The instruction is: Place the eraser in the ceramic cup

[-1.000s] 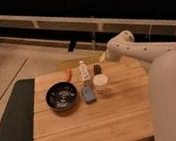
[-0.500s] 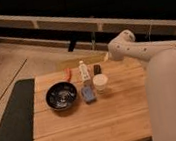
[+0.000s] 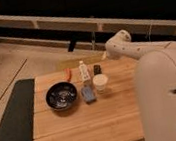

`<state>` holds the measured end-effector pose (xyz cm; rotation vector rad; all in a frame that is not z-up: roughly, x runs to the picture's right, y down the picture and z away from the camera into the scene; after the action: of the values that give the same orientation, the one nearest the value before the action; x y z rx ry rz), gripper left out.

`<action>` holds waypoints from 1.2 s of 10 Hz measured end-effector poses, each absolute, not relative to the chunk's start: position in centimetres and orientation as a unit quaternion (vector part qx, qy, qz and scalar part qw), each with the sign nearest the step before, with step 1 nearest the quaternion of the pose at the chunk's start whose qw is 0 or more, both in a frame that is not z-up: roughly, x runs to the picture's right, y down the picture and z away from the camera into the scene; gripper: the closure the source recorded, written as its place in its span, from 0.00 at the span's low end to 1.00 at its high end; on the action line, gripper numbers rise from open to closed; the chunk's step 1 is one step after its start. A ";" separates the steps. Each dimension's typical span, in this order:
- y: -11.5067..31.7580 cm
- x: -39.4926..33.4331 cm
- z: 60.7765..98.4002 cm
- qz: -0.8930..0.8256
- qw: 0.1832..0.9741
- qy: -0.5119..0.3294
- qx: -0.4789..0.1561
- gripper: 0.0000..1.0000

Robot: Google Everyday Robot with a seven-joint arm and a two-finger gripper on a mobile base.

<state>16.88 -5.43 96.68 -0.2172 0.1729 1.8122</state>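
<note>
- Almost nothing has changed in the last second: my arm shifted only a little, and my tool [image 3: 104, 56] hangs at the far edge of the surface [image 3: 81, 132], just beyond the eraser [image 3: 97, 69].
- The tool stands wide and holds nothing.
- The eraser lies untouched, just behind the ceramic cup [image 3: 100, 82], right of the white bottle [image 3: 83, 71].
- In my judgement the grasp is not yet begun.

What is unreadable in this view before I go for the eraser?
All in the camera view:
- the gripper, beyond the table's far edge behind the eraser: outline lost against the light floor.
- the ceramic cup: inside too small to judge.
- the table's right end: hidden by the robot's body.
</note>
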 end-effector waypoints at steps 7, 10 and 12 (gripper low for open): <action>-4.7 12.6 101.8 0.733 0.652 0.055 -0.186 0.35; -4.5 10.6 103.2 0.712 0.666 0.055 -0.215 0.35; -3.8 10.2 104.0 0.705 0.668 0.064 -0.231 0.35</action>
<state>10.23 -3.80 104.02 -0.5204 0.1445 1.5902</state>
